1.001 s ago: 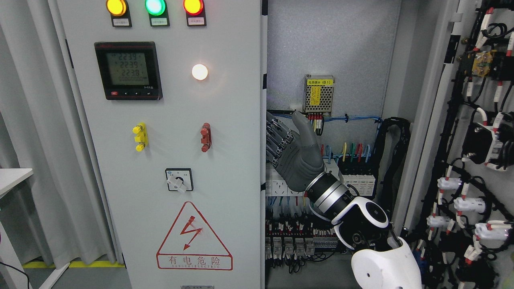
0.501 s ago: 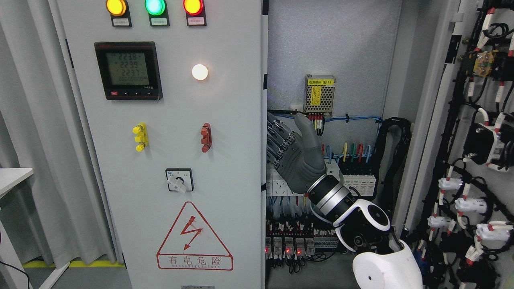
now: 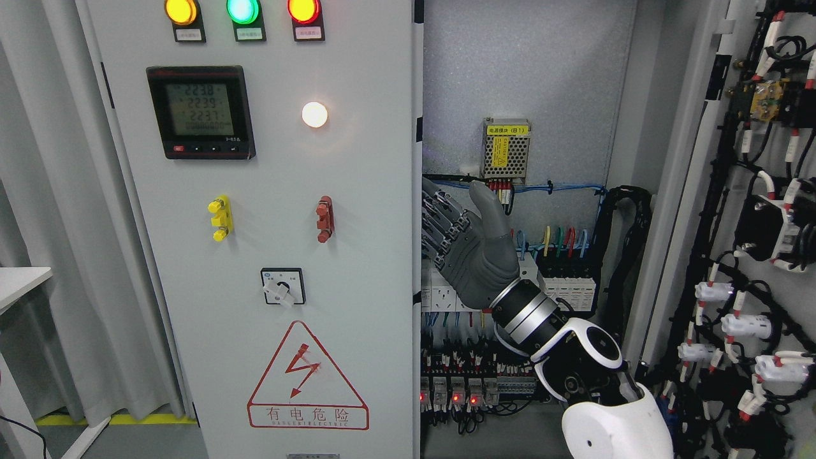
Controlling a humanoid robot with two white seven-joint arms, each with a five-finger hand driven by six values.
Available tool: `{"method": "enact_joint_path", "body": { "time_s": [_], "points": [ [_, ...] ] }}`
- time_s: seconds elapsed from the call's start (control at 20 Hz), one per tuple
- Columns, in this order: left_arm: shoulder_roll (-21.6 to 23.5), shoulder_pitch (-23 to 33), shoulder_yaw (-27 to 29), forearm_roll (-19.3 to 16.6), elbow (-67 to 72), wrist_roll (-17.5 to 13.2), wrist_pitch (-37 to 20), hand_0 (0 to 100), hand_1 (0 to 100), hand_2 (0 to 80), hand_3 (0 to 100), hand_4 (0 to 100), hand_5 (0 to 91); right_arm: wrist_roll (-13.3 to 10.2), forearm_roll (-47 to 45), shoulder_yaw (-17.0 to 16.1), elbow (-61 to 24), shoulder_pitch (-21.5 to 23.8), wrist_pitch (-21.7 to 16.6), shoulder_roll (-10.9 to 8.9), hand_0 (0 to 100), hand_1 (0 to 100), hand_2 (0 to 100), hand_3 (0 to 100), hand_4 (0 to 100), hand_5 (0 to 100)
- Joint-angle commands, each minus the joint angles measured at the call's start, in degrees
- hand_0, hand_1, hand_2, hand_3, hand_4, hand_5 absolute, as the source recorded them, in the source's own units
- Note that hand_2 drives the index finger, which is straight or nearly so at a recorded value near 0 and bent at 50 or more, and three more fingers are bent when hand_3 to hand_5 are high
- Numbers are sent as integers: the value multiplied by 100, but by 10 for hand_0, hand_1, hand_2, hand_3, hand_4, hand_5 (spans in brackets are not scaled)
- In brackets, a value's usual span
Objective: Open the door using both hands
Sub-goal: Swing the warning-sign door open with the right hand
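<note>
Reaching: the right hand [image 3: 468,245], dark grey with jointed fingers, comes up from the lower right on a white and silver forearm [image 3: 574,357] to the free edge of the left door.
Fingers: the four fingers [image 3: 437,220] lie side by side with their tips hidden behind the door's edge, and the thumb [image 3: 488,207] points up; whether they press on the edge I cannot tell.
Left door: the tall pale grey metal cabinet door [image 3: 268,255] fills the left half of the head view, its face turned to the camera and its right edge beside the open cabinet interior.
Door fittings: amber, green and red round indicator lamps [image 3: 242,13] along the top, a black digital panel meter [image 3: 200,112] below them, a lit white round lamp [image 3: 314,115] to its right, a yellow terminal block [image 3: 220,218], a red terminal block [image 3: 324,218], a black rotary selector switch [image 3: 282,287], and a red triangular electric hazard sign [image 3: 308,376] near the bottom.
Interior: a perforated metal power supply with a yellow label [image 3: 506,151] sits above the thumb, with blue wiring and rows of relays below.
Right door: the second grey cabinet door [image 3: 746,242] stands swung open at the right, its inner side covered in black cable bundles and white connectors.
Left arm: out of view.
</note>
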Motion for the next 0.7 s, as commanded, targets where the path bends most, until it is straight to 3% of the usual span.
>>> {"method": "enact_joint_path", "body": {
  "time_s": [0.0,0.65],
  "points": [
    [0,7,5,0,115,-2,-2,295,0,26,27,39,0,41,-5,-13,-23,2,7,1,219,0,0,0,0,0],
    [0,7,5,0,115,-2,-2,295,0,26,26,37,0,85,-14,4,-128,72,-20,1,219,0,0,0,0,0]
  ]
}}
